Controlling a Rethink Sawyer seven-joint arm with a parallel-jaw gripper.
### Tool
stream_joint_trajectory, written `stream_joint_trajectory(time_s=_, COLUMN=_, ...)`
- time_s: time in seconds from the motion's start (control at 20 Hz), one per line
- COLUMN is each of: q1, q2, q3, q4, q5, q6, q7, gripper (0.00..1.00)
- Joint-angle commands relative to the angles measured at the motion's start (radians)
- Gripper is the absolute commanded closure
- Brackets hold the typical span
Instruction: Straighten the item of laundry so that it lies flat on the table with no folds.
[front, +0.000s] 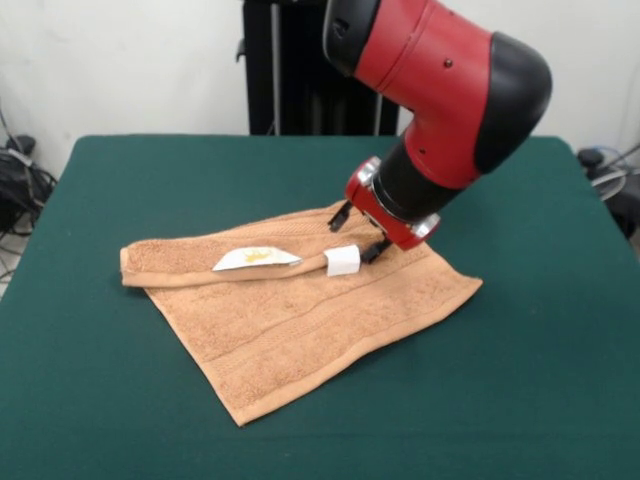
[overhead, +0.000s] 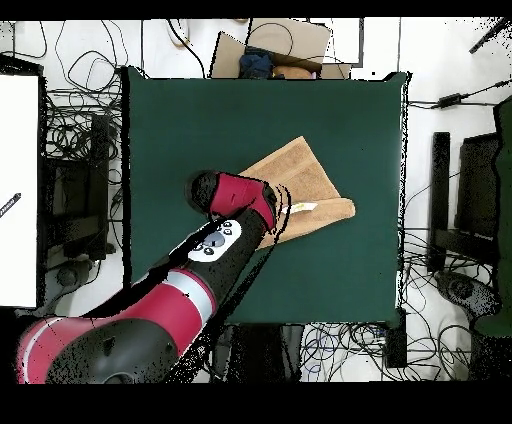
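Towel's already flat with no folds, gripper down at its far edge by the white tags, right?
Not flat. In the front view the towel has its far edge folded over into a roll. The rest holds: the gripper is down at that edge by the white tags.

Bare table (front: 120, 400) rings the towel (front: 300, 320) (arm (front: 440, 90) overhangs it).
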Motion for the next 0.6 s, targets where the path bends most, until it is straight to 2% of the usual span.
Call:
stream_joint_trajectory(time_s=0.05, q1=0.013, q2=0.03, q3=0.051, q4=0.036, q5=0.036, q6=0.072, q7=0.308, gripper=0.0)
stream_joint_trajectory(time_s=0.6, q1=0.019, q2=-0.021, q3=0.021, q4=0.11, q5=0.004, q6=0.105, q7=0.274, gripper=0.0)
